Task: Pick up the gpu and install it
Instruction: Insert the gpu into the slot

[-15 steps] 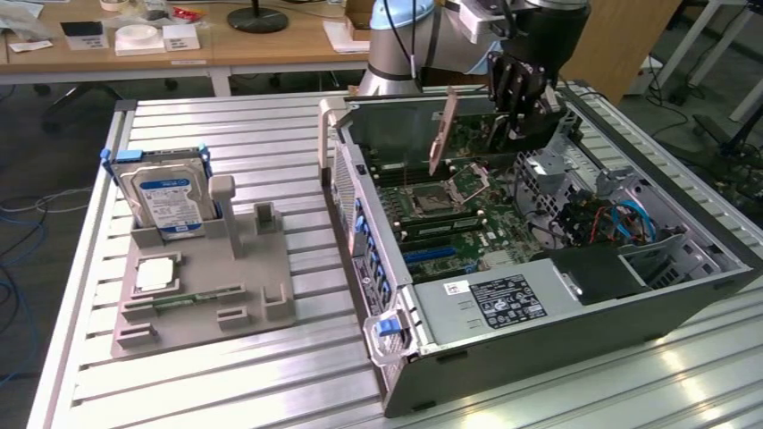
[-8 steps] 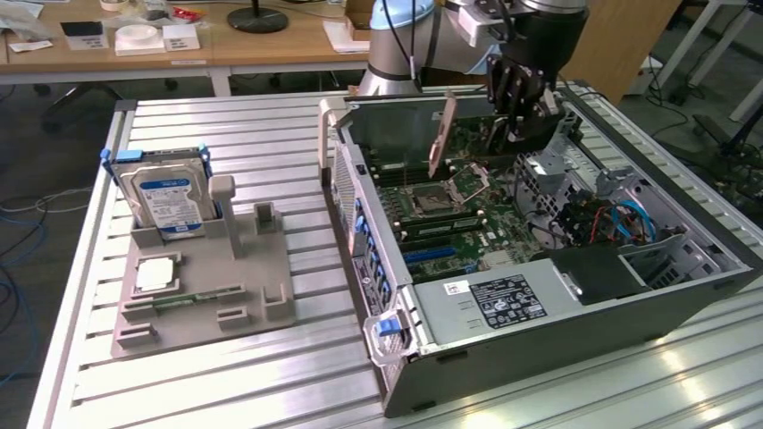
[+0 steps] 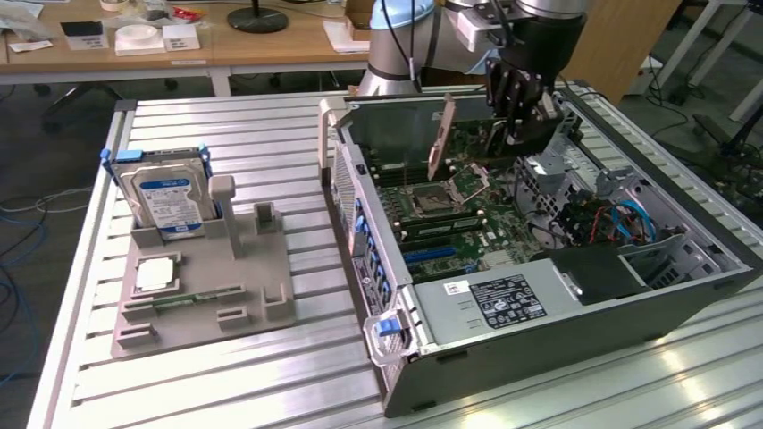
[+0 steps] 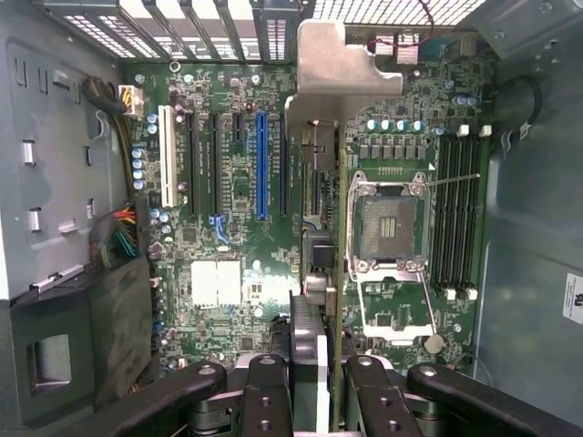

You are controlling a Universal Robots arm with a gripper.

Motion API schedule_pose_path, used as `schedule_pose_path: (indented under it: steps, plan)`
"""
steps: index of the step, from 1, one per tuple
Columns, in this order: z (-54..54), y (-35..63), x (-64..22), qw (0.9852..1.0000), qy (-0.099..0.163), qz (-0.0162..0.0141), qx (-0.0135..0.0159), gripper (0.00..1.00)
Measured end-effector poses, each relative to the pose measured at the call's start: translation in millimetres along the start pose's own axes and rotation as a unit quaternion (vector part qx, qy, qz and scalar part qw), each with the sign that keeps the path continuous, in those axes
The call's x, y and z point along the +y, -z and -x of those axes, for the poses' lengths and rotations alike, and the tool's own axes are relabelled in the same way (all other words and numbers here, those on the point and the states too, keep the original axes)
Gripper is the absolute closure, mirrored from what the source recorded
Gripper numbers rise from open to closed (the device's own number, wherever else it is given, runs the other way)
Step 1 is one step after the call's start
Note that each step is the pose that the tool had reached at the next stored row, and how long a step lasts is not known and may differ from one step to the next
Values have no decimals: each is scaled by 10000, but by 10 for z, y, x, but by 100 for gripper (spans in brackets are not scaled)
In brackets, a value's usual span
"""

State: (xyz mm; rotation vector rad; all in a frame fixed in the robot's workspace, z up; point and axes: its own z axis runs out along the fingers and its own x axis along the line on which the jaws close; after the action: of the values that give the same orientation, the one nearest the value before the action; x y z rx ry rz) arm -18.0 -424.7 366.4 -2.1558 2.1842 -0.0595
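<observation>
The gripper (image 4: pixel 319 387) clasped the gpu (image 4: pixel 335 86) edge-on above the motherboard (image 4: pixel 228 182) inside the open case (image 3: pixel 667 295); the card's faces were hard to make out. The slatted surface (image 3: pixel 238 375) stood near cluttered desks (image 3: pixel 238 49).

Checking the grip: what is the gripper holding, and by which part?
The gripper holds the gpu, pinched at the end farthest from its metal bracket.

The surface (image 3: pixel 286 179) is a pale metal top, ribbed with long parallel slots. Two things rest directly on it in the exterior view. A grey moulded holder (image 3: pixel 238 295) sits toward 8 o'clock, flat on the ribs. An open case (image 3: pixel 537 366) lies on its side from the centre out toward 4 o'clock. Bare ribs run between them, so they stay apart.
</observation>
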Motion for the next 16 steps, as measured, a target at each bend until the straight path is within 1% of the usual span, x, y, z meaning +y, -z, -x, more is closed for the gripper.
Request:
schedule_pose_path:
  steps: [16]
  plan:
    - [-2, -76, 6, 10000, 0, 0, 1, 72]
